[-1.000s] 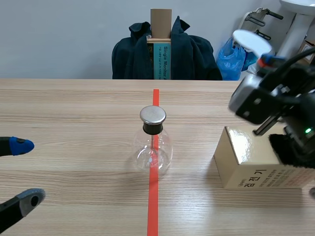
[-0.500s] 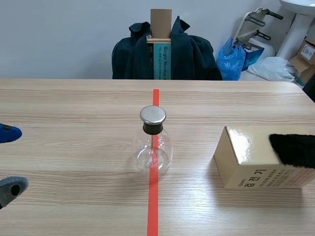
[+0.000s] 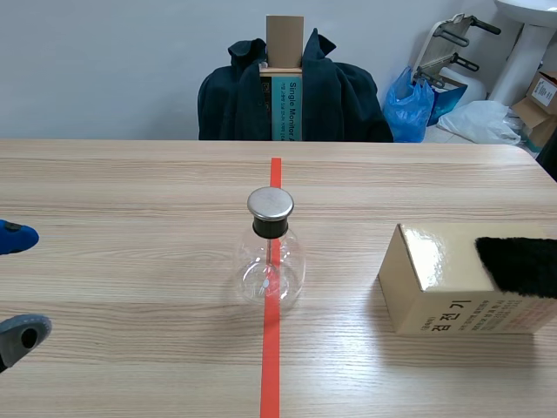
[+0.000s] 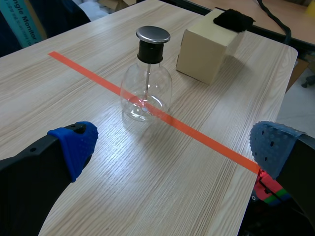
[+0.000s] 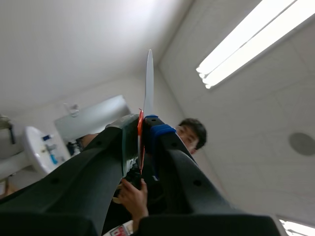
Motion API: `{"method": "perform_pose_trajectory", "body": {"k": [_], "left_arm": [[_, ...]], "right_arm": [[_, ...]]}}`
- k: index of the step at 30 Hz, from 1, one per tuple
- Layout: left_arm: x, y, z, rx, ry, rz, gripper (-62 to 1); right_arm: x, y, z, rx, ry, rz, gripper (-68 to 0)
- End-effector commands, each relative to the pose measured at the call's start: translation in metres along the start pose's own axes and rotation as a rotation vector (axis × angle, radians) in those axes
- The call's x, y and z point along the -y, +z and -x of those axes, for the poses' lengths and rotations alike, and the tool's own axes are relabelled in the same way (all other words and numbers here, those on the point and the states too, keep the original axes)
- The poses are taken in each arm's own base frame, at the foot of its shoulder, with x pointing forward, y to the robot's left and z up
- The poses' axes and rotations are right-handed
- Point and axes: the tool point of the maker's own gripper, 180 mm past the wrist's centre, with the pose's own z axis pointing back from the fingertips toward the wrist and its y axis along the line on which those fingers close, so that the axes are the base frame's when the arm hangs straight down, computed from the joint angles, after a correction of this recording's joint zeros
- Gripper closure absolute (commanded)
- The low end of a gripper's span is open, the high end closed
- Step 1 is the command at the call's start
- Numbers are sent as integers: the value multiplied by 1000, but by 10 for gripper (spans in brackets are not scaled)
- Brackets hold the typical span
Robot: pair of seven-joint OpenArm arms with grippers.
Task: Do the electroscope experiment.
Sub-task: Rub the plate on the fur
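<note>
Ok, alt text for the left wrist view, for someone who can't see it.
The left gripper, open, hangs short of a clear glass flask with a metal cap, standing on the orange-red tape line on a wooden table. Beyond the flask sits a tan box with black fur on top.

Bright overhead light — glare on box [image 3: 428,252].

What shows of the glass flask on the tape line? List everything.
The glass flask is clear and round-bellied, with a short neck closed by a black stopper under a flat silver metal disc. A thin rod hangs inside from the stopper. It stands upright on the table, over the tape line. Nothing else touches it; the open left end effector is apart from it.
</note>
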Motion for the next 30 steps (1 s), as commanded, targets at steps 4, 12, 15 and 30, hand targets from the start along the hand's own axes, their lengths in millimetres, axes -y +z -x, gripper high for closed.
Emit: {"method": "perform_pose_trajectory", "body": {"k": [4,12,15,30], "left_arm": [[-2,-3,-8,60,12,-26,-623],[-1,-5,-3,64,31,-55,-623],[-3,-5,-2,70,22,-78,-623],[-9,-5,-2,57,0,-101,-623]], "right_arm": [[-49,47,12,-3,-21,-167,-7],[-128,146,30,-46,13,-415,-7],[-149,173,29,-42,9,-465,-7],[-209,214,5,40,1,-595,-7]]}}
